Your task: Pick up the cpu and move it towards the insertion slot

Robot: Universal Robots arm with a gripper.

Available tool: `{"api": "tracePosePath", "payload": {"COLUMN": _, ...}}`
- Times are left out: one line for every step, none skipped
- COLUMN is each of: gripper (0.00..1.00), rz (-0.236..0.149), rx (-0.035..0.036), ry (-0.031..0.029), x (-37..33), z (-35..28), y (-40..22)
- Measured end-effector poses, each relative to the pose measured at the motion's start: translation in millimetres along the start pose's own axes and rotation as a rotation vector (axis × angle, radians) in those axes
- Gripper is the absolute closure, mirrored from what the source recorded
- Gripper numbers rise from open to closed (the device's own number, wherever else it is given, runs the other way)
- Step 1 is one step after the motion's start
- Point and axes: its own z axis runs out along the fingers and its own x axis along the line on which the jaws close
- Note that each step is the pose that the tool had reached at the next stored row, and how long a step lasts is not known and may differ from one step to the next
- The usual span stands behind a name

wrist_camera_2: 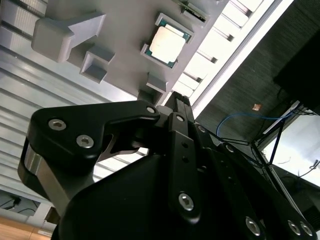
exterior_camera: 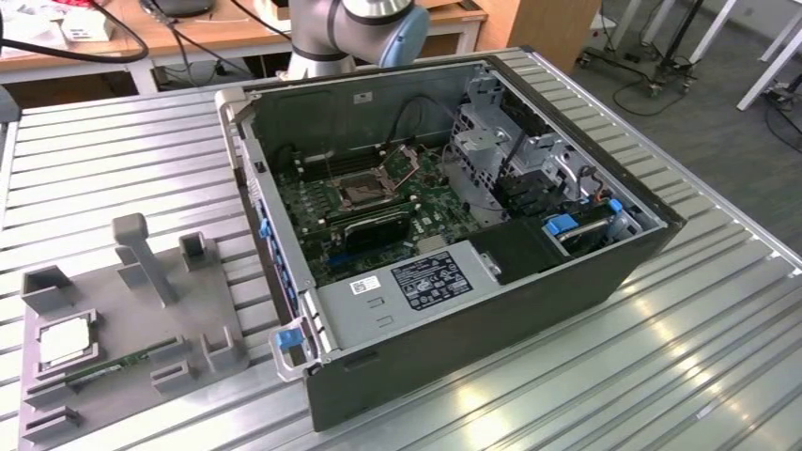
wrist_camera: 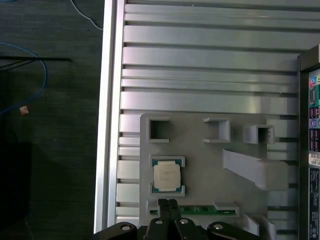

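Showed, in the exterior view, the square silver-framed insertion slot (exterior_camera: 367,191) deep inside the open black computer case (exterior_camera: 501,319), well apart from the small flat square silver-topped cpu (exterior_camera: 63,340) on the grey moulded fixture plate (exterior_camera: 113,315) at the exterior view's near left. Gave, in both wrist views, the black gripper (wrist_camera: 168,202) (wrist_camera_2: 178,98) with fingers pressed together, pinching nothing and hanging clear of the cpu (wrist_camera: 167,176) (wrist_camera_2: 167,44). Lay flat, shiny top up, in its cornered nest, edges square with the plate's, just beside the long thin green memory stick (wrist_camera: 200,210); being square, offered no longer side.
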Motion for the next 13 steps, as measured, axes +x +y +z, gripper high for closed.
{"api": "tracePosePath", "payload": {"gripper": 0.89, "rz": 0.0, "rx": 0.0, "ry": 0.0, "x": 1.3, "z": 0.1, "y": 0.0}}
{"api": "tracePosePath", "payload": {"gripper": 0.89, "rz": 0.0, "rx": 0.0, "ry": 0.0, "x": 2.5, "z": 0.3, "y": 0.1}}
{"api": "tracePosePath", "payload": {"gripper": 0.89, "rz": 0.0, "rx": 0.0, "ry": 0.0001, "x": 3.8, "z": 0.4, "y": 0.1}}
{"api": "tracePosePath", "payload": {"gripper": 0.89, "rz": 0.0, "rx": 0.0, "ry": 0.0001, "x": 5.1, "z": 0.5, "y": 0.1}}
{"api": "tracePosePath", "payload": {"gripper": 0.89, "rz": 0.0, "rx": 0.0001, "ry": 0.0001, "x": 6.5, "z": 0.6, "y": 0.1}}
{"api": "tracePosePath", "payload": {"gripper": 0.89, "rz": 0.0, "rx": 0.0, "ry": 0.0, "x": 7.8, "z": 0.8, "y": 0.2}}
{"api": "tracePosePath", "payload": {"gripper": 0.89, "rz": 0.0, "rx": 0.0, "ry": 0.0, "x": 9.2, "z": 1.0, "y": 0.2}}
{"api": "tracePosePath", "payload": {"gripper": 0.89, "rz": 0.0, "rx": 0.0, "ry": 0.0, "x": 10.7, "z": 1.2, "y": 0.2}}
{"api": "tracePosePath", "payload": {"gripper": 0.89, "rz": 0.0, "rx": 0.0, "ry": 0.0, "x": 12.0, "z": 1.3, "y": 0.2}}
{"api": "tracePosePath", "payload": {"gripper": 0.89, "rz": 0.0, "rx": 0.0, "ry": 0.0, "x": 13.3, "z": 1.5, "y": 0.2}}
{"api": "tracePosePath", "payload": {"gripper": 0.89, "rz": 0.0, "rx": 0.0, "ry": 0.0, "x": 14.6, "z": 1.6, "y": 0.2}}
{"api": "tracePosePath", "payload": {"gripper": 0.89, "rz": 0.0, "rx": 0.0, "ry": 0.0, "x": 15.8, "z": 1.7, "y": 0.3}}
{"api": "tracePosePath", "payload": {"gripper": 0.89, "rz": 0.0, "rx": 0.0, "ry": 0.0001, "x": 16.8, "z": 1.8, "y": 0.3}}
